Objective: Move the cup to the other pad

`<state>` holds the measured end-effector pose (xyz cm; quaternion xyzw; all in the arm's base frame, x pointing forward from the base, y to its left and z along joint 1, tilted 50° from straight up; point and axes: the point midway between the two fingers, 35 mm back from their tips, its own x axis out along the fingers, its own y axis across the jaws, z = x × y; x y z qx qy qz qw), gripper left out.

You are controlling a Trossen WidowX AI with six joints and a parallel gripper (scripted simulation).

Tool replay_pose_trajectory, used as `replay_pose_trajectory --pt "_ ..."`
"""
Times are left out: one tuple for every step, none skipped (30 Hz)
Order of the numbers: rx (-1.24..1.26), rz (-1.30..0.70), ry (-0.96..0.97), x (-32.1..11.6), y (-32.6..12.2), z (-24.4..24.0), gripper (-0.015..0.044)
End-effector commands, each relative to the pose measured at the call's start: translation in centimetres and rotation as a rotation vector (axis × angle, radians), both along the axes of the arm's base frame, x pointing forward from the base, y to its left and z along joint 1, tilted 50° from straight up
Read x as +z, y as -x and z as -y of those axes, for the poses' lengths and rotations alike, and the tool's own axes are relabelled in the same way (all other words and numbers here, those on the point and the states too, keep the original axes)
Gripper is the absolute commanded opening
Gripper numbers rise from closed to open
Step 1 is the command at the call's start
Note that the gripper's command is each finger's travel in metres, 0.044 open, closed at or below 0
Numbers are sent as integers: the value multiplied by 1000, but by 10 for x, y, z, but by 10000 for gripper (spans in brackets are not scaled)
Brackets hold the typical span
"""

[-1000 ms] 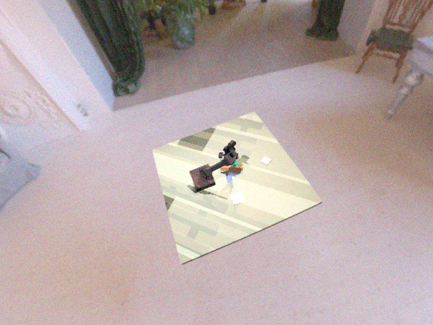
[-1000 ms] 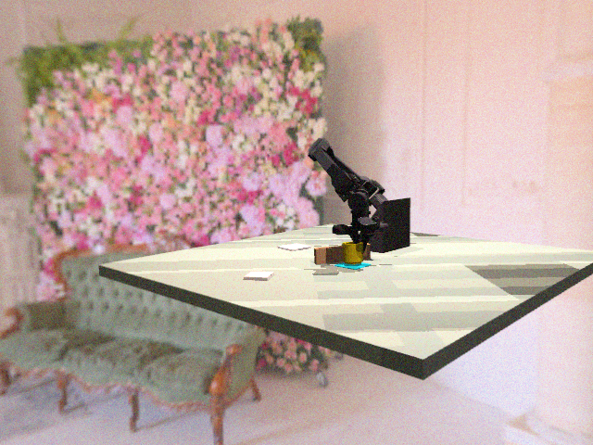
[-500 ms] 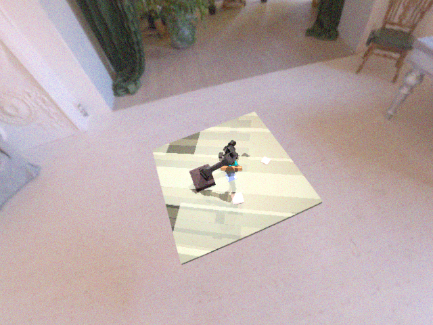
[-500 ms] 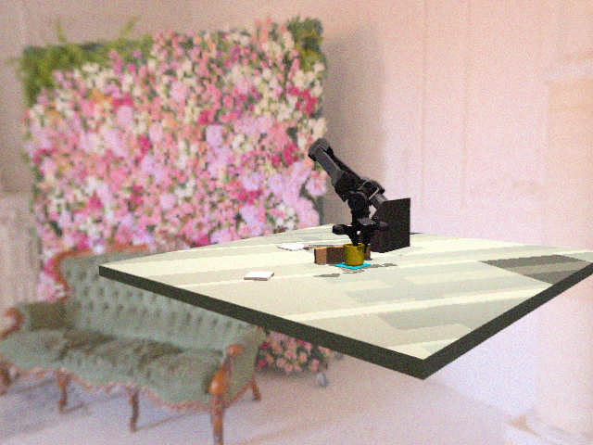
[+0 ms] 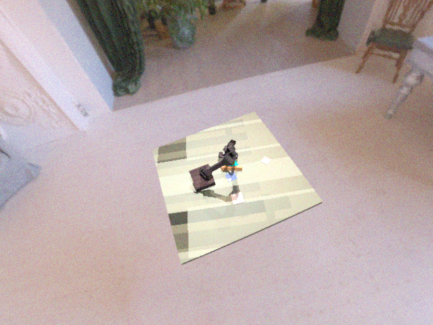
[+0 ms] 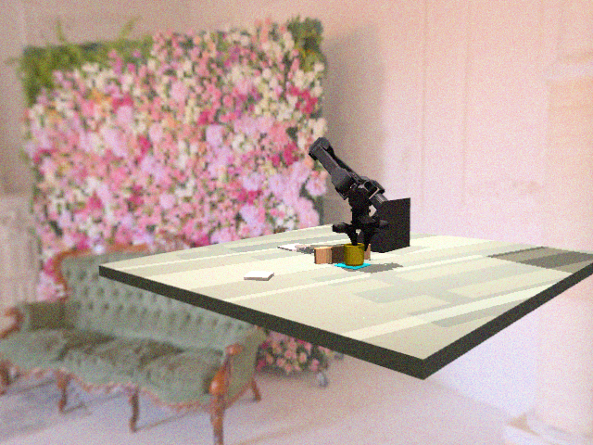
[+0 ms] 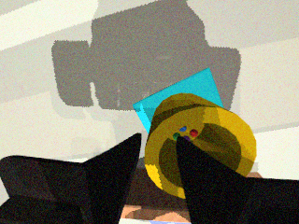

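The yellow cup (image 6: 354,254) (image 7: 243,133) stands upright on the cyan pad (image 6: 338,264) (image 7: 196,84) (image 5: 235,163). Several small marbles (image 7: 193,133) lie inside it. My gripper (image 6: 359,243) (image 7: 159,139) is open around the cup's near wall: in the wrist view the left finger is outside the cup, with a gap to its wall, and the right finger reaches over its mouth. The blue pad (image 5: 231,177) lies on the other side of the wooden barrier. The cup is hidden under the arm in the top view.
A low orange-brown wooden barrier (image 5: 232,168) (image 6: 322,255) stands between the two pads, close beside the cup. One white tile (image 5: 265,160) (image 6: 258,275) lies off to one side, and another white tile (image 5: 239,198) lies beyond the blue pad.
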<state>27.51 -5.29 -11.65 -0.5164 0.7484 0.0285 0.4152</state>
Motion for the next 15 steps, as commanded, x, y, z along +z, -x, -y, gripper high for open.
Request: replay_pose_trajectory --pt "-2 5 -4 4 -3 -6 147" --pt "-1 5 -4 5 -3 -7 147" --pt "-1 5 -4 6 -3 -8 147" --pt "-1 5 -4 7 -3 -9 147" --pt "-1 5 -4 8 -3 -11 147" --pt "-1 5 -4 9 -4 -12 147" --pt "-1 5 -4 10 -4 -13 147" --pt "0 4 -4 11 -4 -14 147" --pt "0 4 -4 12 -4 -15 147" --pt "0 4 -4 13 -4 -17 147" --pt "0 4 -4 14 -4 -18 147" --pt "0 4 -4 15 -5 -19 147" --pt "0 4 -4 16 -5 -20 147" --pt "0 4 -4 17 -5 -22 147" --pt "1 3 -4 18 -5 -23 147"
